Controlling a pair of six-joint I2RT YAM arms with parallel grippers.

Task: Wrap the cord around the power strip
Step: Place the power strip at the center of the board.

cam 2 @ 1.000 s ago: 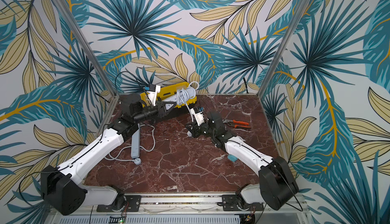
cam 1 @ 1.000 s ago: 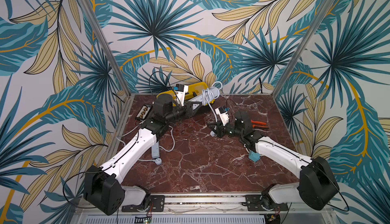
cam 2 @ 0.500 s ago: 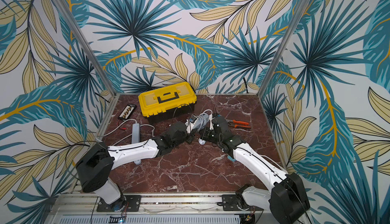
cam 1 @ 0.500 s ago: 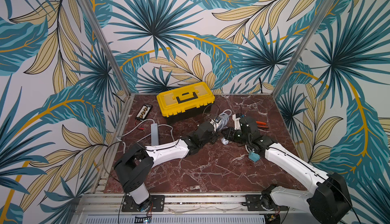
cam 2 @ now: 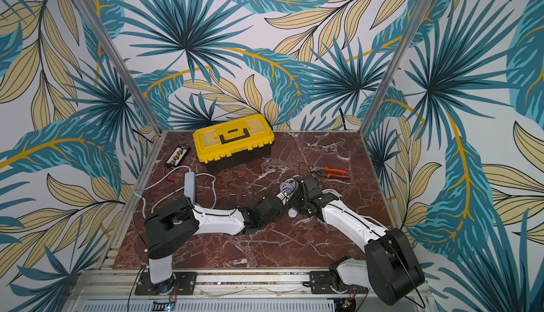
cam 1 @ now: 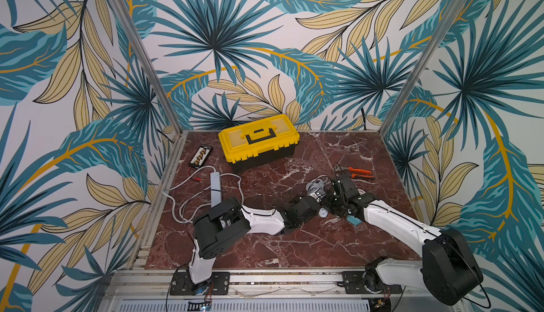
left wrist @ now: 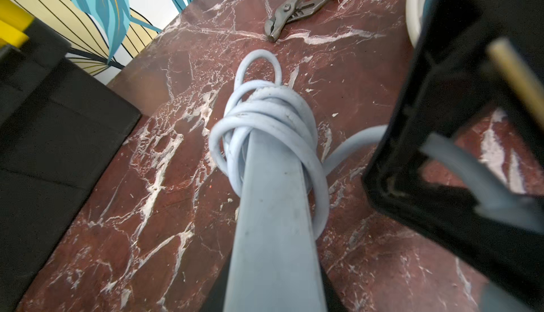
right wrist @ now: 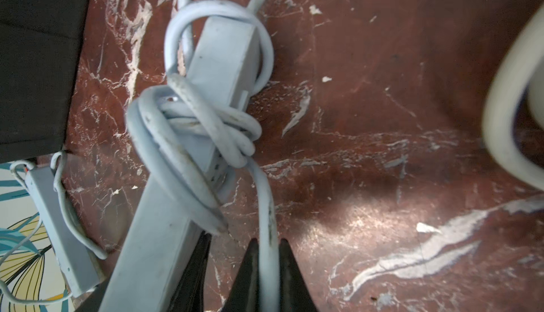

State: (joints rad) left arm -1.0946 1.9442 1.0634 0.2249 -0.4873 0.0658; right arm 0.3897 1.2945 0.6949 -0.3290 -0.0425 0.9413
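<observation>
L gripper [cam 1: 315,195] is clamped tight on one end of the strip [left wrist: 273,222], which sticks straight out from it. Both top views put it right of centre over the bench [cam 1: 294,245]. Can't tell whether the strip's far end touches the marble.

Cord [left wrist: 265,119] goes several turns round the strip's far part. The loops are slack and overlapping, w/ one small loop poking past the end. From the coils a free run of cord leads to the R gripper [right wrist: 269,247]. Its two black fingers [right wrist: 287,266] sit either side of that run, closed on the cord.

R gripper is just beside the L one, and the arms meet approx. tip to tip.

Pliers [cam 1: 357,173], orange handles, lie on the bench just behind the R gripper, apart from it. Yellow toolbox [cam 1: 259,141] stands at the back, lid down.

2nd strip [cam 1: 215,185] lies flat at left, its own lead [cam 1: 176,204] in loose loops beside it. L arm's elbow covers its near end. Black box [cam 1: 200,156] w/ gold terminals sits by the back-left edge.
</observation>
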